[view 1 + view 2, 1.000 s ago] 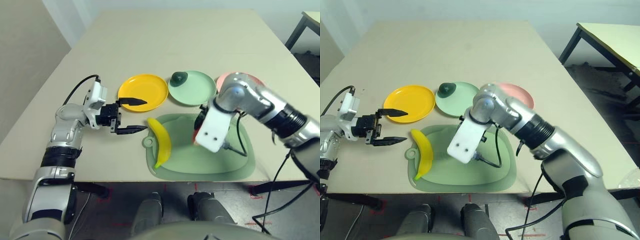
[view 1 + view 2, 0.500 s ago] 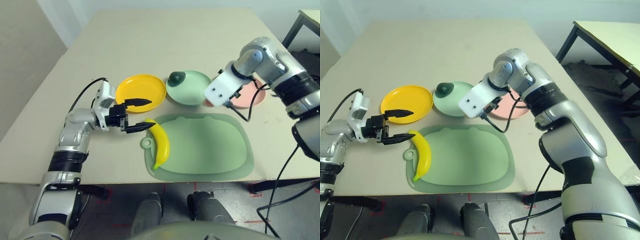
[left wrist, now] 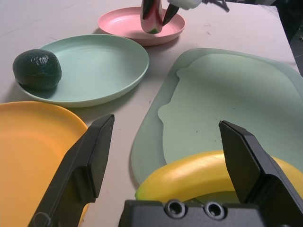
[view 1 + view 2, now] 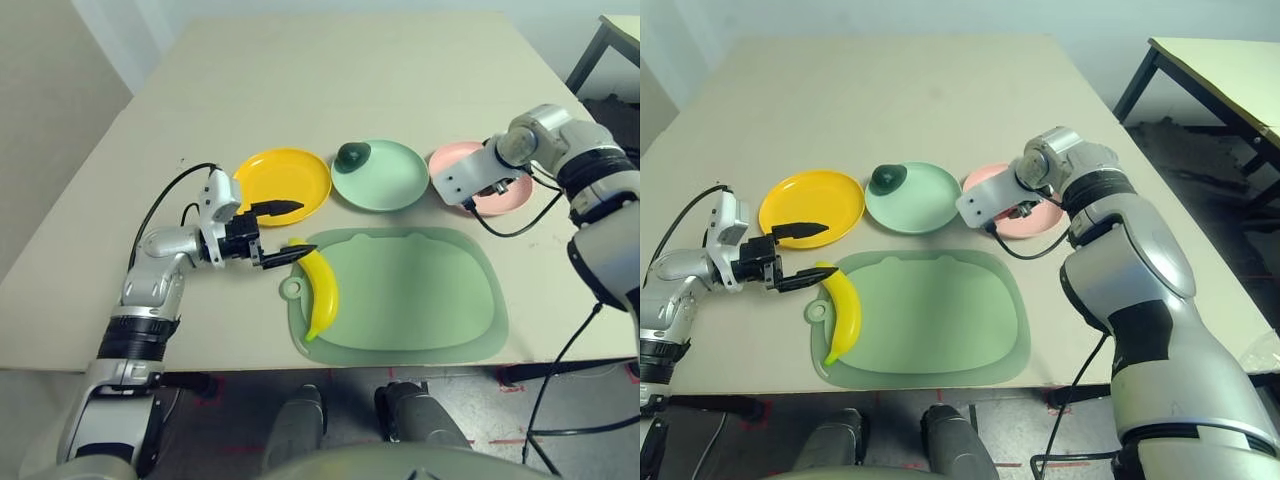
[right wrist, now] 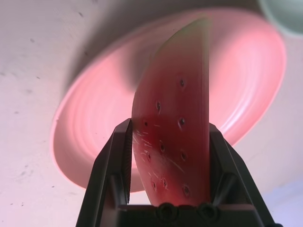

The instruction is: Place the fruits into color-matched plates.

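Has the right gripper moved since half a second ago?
Yes: against the pink plate, the right gripper has moved to the robot's right, now over that plate.

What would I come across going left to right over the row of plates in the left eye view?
A round yellow-orange plastic plate, then a small dark green toy avocado, then the bare part of the round mint green plastic plate, then a round pink plastic plate.

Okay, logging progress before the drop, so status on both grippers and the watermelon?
Right gripper clamped on watermelon wedge, above pink plate. Left gripper open by banana, not gripping. Nothing seen between wedge and plate.
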`<state>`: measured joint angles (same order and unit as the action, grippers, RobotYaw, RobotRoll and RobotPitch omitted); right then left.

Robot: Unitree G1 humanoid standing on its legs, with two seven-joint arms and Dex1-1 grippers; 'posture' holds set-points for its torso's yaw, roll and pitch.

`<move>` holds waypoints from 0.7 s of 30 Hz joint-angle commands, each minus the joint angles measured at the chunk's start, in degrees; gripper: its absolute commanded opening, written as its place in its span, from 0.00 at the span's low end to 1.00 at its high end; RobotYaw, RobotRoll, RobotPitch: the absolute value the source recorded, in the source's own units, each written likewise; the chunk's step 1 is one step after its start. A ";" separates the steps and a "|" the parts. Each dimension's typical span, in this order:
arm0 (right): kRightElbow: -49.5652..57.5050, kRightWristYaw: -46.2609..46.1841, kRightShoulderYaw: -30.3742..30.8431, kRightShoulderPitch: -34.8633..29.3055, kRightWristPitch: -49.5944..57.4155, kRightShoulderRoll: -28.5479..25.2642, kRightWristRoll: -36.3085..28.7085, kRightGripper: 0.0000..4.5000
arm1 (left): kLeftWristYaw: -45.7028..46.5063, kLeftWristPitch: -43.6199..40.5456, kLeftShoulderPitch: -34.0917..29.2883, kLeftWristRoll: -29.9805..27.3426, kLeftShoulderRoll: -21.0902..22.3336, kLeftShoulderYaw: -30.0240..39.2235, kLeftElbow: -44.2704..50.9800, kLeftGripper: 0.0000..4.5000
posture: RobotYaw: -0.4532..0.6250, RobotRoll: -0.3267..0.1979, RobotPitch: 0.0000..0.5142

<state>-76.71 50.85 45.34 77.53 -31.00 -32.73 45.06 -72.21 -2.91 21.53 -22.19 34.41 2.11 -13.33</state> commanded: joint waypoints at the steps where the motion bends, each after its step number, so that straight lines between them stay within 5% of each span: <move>1: -0.64 -3.35 -0.04 -0.70 0.95 -0.19 1.61 0.45 | -0.29 -0.25 -0.91 -0.20 0.29 -0.30 1.23 1.00 | 0.40 0.62 0.22; 3: -0.73 -3.49 -0.59 -0.68 0.62 -0.33 1.56 0.45 | -0.43 0.04 -0.84 -0.12 0.21 -0.38 0.97 1.00 | 0.40 0.62 0.22; 11: -0.07 -1.35 -2.77 0.30 -1.44 -1.63 0.26 1.00 | -2.93 4.36 1.53 1.45 1.32 -0.64 -3.70 1.00 | 0.38 0.62 0.20; 21: 3.75 4.82 -13.97 1.34 -1.83 -5.35 -9.88 1.00 | -4.51 5.77 2.57 1.77 1.45 -1.18 -5.48 1.00 | 0.35 0.62 0.21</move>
<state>-74.22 53.84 33.92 78.74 -33.53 -37.72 38.12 -76.31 2.30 23.83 -21.19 35.31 1.50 -18.08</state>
